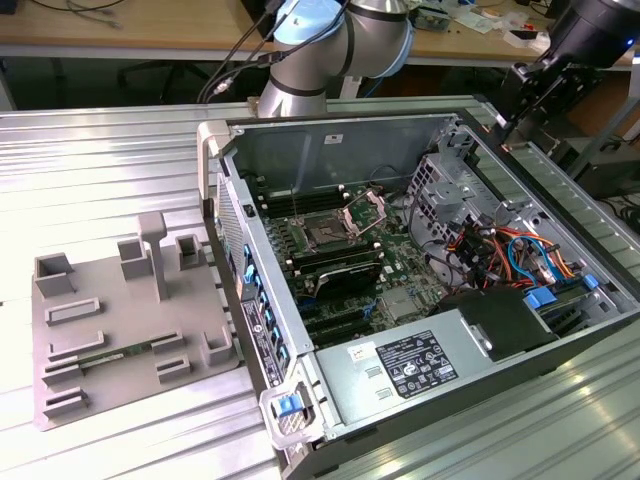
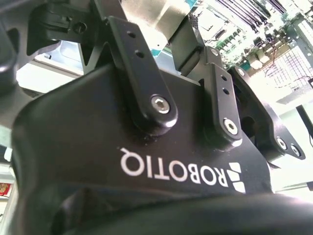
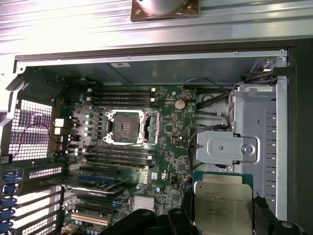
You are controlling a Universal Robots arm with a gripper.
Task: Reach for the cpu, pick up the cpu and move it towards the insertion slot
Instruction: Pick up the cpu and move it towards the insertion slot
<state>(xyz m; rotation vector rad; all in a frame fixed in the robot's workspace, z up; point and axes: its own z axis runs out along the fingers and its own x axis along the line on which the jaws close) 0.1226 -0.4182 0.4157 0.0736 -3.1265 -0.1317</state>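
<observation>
The cpu, a silvery square chip with a green rim, sits between my gripper's dark fingers, which are shut on its two sides. In the second wrist view its metal face shows past the gripper body. In the exterior view my gripper hangs above the open computer case's far corner, on the exterior view's right. The insertion slot lies on the motherboard, well off toward the exterior view's left from the gripper, with its shiny bracket swung up. It shows in the first wrist view as a dark square socket.
Long memory slots flank the socket. A metal drive cage and coloured cables lie under the gripper. The power supply fills the case's near end. A grey plastic tray sits on the ribbed table beside the case.
</observation>
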